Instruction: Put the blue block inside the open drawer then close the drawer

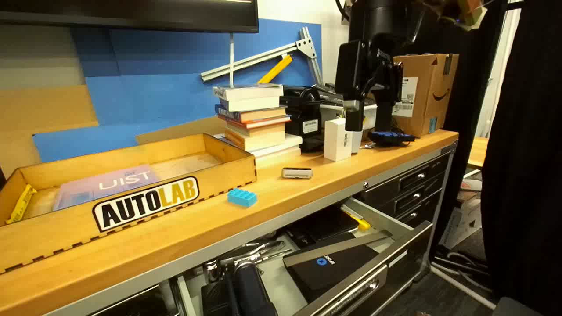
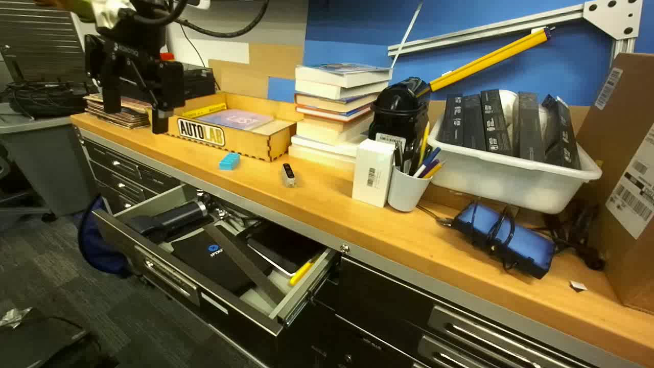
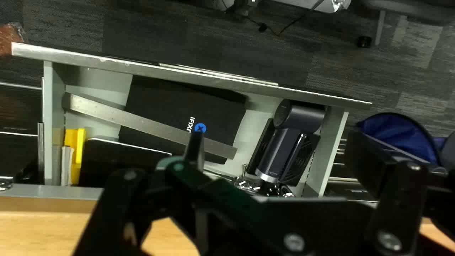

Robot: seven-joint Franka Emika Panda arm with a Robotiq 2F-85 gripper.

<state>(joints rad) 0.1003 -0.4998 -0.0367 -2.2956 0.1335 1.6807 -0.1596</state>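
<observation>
The small light-blue block (image 1: 242,198) rests on the wooden benchtop in front of the AUTOLAB tray; it also shows in an exterior view (image 2: 229,161). It is out of sight in the wrist view. The dark-grey drawer (image 2: 168,271) is pulled open below the bench edge; its front rail shows in the wrist view (image 3: 213,76) and in an exterior view (image 1: 364,281). My gripper (image 2: 137,113) points down, high above the bench and apart from the block. Its fingers are spread with nothing between them, also in the wrist view (image 3: 282,151) and in an exterior view (image 1: 369,120).
The drawer holds a black IFIXIT box (image 3: 185,110), a metal ruler (image 3: 142,124), a dark cylindrical device (image 3: 284,153) and a yellow tool (image 3: 76,149). On the bench stand the AUTOLAB tray (image 2: 260,145), a white pen cup, stacked books (image 2: 337,122) and a white box (image 2: 373,173).
</observation>
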